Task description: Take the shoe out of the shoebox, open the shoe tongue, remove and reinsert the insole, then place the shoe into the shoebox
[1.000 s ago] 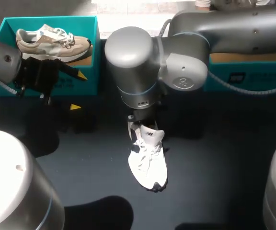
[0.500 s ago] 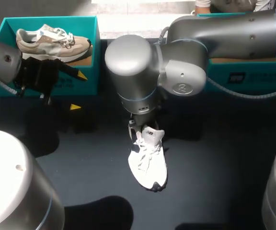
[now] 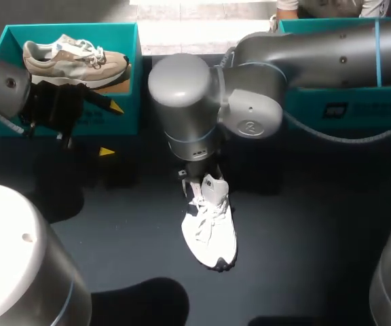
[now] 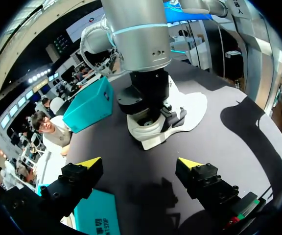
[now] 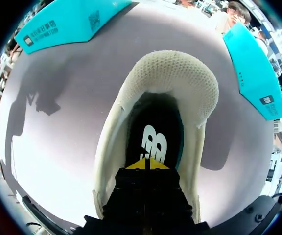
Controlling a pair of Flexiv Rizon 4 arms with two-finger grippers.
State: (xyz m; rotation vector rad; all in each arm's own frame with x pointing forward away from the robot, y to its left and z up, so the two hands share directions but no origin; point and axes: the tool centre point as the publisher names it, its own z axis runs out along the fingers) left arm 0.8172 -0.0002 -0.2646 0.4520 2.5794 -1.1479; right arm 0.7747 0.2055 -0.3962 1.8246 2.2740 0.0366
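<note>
Right gripper (image 5: 146,163) has dipped deeper into the shoe (image 3: 209,231), tips closed together over the insole (image 5: 153,128) — tongue opening, I judge; next it must pinch the heel edge; left gripper (image 4: 140,164) gapes wide.

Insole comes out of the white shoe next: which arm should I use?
Right. The right hand sits in the opening of the white shoe, tips together over the insole. The left hand hangs open by the teal shoebox, apart from the shoe.
</note>
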